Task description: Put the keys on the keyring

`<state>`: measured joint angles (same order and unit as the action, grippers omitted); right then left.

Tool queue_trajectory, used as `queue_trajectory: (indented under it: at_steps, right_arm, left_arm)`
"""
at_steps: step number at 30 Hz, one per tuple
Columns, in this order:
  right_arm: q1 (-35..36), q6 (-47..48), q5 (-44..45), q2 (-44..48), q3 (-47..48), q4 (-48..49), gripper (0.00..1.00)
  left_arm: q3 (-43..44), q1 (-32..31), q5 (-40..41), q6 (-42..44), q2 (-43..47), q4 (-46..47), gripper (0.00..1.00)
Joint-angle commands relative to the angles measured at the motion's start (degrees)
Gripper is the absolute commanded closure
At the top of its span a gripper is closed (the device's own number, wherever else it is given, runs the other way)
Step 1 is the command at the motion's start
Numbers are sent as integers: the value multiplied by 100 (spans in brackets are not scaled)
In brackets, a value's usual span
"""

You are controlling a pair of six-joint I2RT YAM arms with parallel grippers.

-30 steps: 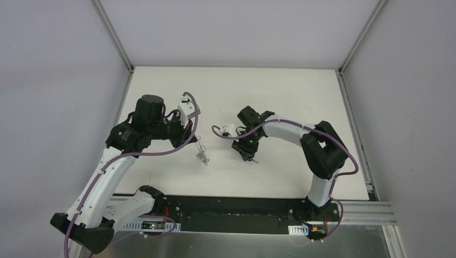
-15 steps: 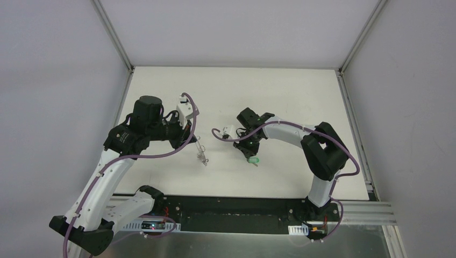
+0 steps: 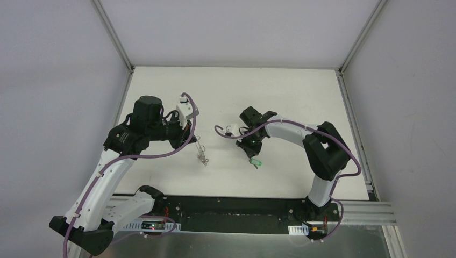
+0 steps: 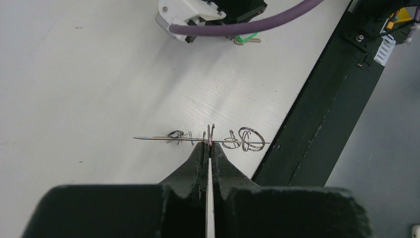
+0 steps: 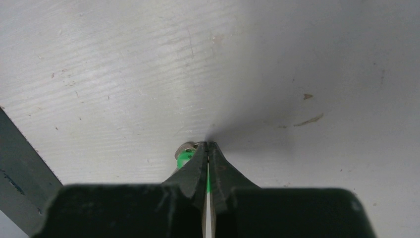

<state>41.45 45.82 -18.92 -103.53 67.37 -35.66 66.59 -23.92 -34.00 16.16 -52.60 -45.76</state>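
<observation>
The keyring (image 4: 233, 143) is a thin silver wire loop seen edge-on, with small silver rings strung along it. My left gripper (image 4: 209, 144) is shut on the wire and holds it well above the table. From above the keyring (image 3: 201, 153) hangs below that gripper (image 3: 196, 141). The key's green head (image 5: 184, 157) lies on the table against the left side of my right gripper (image 5: 208, 144). Its jaws are pressed together, with a sliver of green showing behind them. In the top view the key (image 3: 256, 162) pokes out below that gripper (image 3: 251, 155).
A white table (image 3: 290, 97) is bounded by grey walls with metal rails. A black base strip (image 3: 231, 207) runs along the near edge and also shows in the left wrist view (image 4: 327, 99). The right arm's purple cable (image 4: 247, 22) lies beyond the keyring.
The right gripper has shut and shifted slightly to the right. The green key, hidden under it a second ago, now shows beside its tips. The left arm holds still.
</observation>
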Motion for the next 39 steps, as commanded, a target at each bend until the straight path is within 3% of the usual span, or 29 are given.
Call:
queue_trajectory:
  at_steps: [1, 11, 17, 29, 39]
  right_arm:
    - [-174, -153, 36, 492, 41, -136, 100]
    - [-330, -374, 751, 561, -356, 284, 100]
    - [-333, -603, 693, 509, -335, 314, 100]
    - [-331, -912, 522, 558, -360, 244, 84]
    - [-339, -978, 570, 635, -464, 242, 84]
  left_arm:
    - [21, 28, -62, 108, 83, 126, 100]
    - [12, 28, -73, 90, 57, 143, 100]
    - [17, 28, -88, 82, 58, 144, 100]
    - [-40, 28, -98, 82, 85, 181, 100]
    - [-67, 28, -102, 87, 127, 186, 100]
